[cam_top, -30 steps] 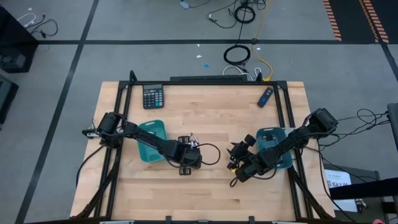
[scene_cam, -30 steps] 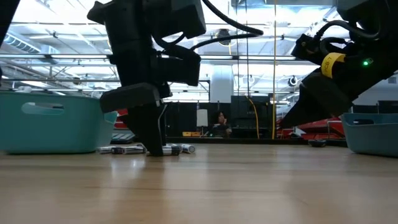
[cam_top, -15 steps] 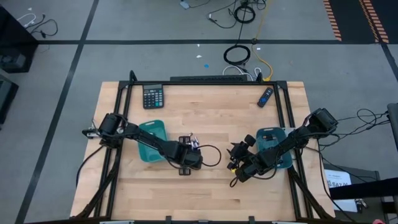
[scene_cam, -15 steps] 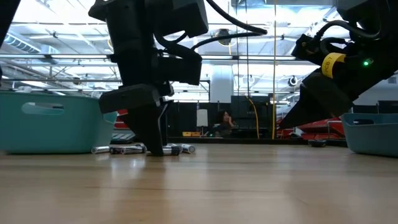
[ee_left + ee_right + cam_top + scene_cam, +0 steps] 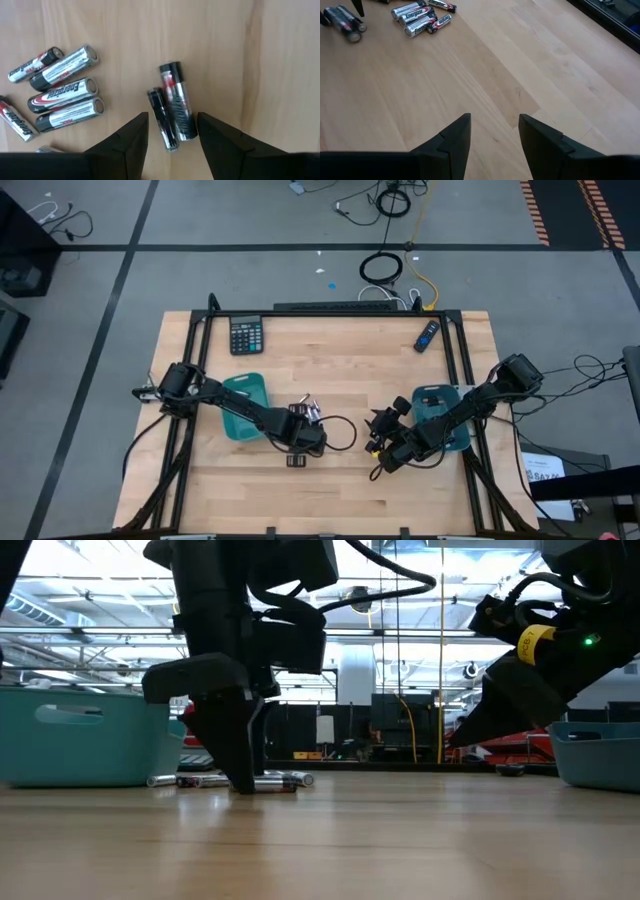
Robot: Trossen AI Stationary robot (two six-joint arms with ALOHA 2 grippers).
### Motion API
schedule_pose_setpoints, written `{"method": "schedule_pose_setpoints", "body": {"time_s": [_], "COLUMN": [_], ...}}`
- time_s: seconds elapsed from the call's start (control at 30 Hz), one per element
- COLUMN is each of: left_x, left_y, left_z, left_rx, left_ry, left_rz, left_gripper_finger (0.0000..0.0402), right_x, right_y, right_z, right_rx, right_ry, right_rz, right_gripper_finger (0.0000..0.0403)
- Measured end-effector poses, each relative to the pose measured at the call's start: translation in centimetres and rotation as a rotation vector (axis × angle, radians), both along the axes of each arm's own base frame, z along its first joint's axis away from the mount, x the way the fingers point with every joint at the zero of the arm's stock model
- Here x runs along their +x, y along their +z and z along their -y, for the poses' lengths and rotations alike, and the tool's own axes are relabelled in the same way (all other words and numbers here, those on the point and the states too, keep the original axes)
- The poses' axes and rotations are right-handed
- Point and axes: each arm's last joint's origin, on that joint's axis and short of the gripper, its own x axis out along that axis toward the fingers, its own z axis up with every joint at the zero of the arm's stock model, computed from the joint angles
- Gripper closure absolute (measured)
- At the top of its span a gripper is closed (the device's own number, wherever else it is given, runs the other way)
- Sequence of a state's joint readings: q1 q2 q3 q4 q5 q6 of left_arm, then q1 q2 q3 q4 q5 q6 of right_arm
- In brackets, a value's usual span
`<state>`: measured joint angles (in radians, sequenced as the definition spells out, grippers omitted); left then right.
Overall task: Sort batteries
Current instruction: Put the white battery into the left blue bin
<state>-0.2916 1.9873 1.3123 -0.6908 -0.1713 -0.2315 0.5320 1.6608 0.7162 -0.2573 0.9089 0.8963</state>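
Wooden planks of the counter [image 5: 330, 370] carry everything. The left pincer [image 5: 170, 131] stands low over it near the middle, its jaws apart, holding nothing. Straddled between its two fingertips lie two batteries side by side: a thin dark AAA battery [image 5: 162, 119] and a thicker AA battery [image 5: 177, 101] with a red mark, the two touching along their length. Further out from this pincer, to one side, a loose cluster of silver-and-black Energizer batteries [image 5: 62, 95] rests on the wood, four or five of them, some nearly parallel. In the low view the left pincer's fingers [image 5: 232, 745] reach down to the counter with batteries [image 5: 275, 780] lying just beside them.

The right pincer [image 5: 492, 131] hovers over bare wood well apart from the batteries, its jaws parted and empty; the battery cluster [image 5: 422, 20] shows far ahead of it. One teal tray [image 5: 240, 402] sits behind the left pincer, another teal tray [image 5: 452, 438] beside the right arm.
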Motion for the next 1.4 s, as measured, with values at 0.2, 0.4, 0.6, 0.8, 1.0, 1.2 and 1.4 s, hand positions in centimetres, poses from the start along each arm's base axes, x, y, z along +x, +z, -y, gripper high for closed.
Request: {"method": "schedule_pose_setpoints", "body": {"time_s": [0.2, 0.4, 0.6, 0.8, 1.0, 1.2, 1.4], "left_x": [0.3, 0.4, 0.4, 0.4, 1.0, 1.3, 1.5], "left_y": [0.1, 0.1, 0.1, -0.3, -0.3, -0.2, -0.2], "left_z": [0.1, 0.0, -0.1, -1.2, -1.8, -1.9, -2.2], "left_rx": [-0.014, -0.039, -0.035, -0.002, 0.043, 0.052, 0.053], "left_ry": [0.007, 0.023, 0.022, 0.018, -0.055, -0.072, -0.063], "left_rz": [0.031, 0.033, 0.033, 0.021, 0.066, 0.09, 0.107], "left_gripper_finger": [0.0221, 0.0221, 0.0228, 0.0271, 0.0298, 0.0297, 0.03], "right_x": [0.0, 0.0, 0.0, 0.1, 0.2, 0.3, 0.3], "right_y": [0.0, 0.0, 0.0, 0.0, 0.0, 0.1, 0.1], "right_z": [0.0, -0.1, -0.1, -0.1, -0.2, -0.4, -0.4], "right_rx": [0.004, 0.017, 0.018, 0.019, 0.027, 0.025, 0.024], "right_ry": [0.001, 0.008, 0.009, 0.009, 0.021, 0.042, 0.044], "right_rz": [-0.001, -0.008, -0.007, -0.004, 0.001, 0.004, 0.005], "right_gripper_finger": [0.0245, 0.0245, 0.0245, 0.0245, 0.0245, 0.0245, 0.0245]}}
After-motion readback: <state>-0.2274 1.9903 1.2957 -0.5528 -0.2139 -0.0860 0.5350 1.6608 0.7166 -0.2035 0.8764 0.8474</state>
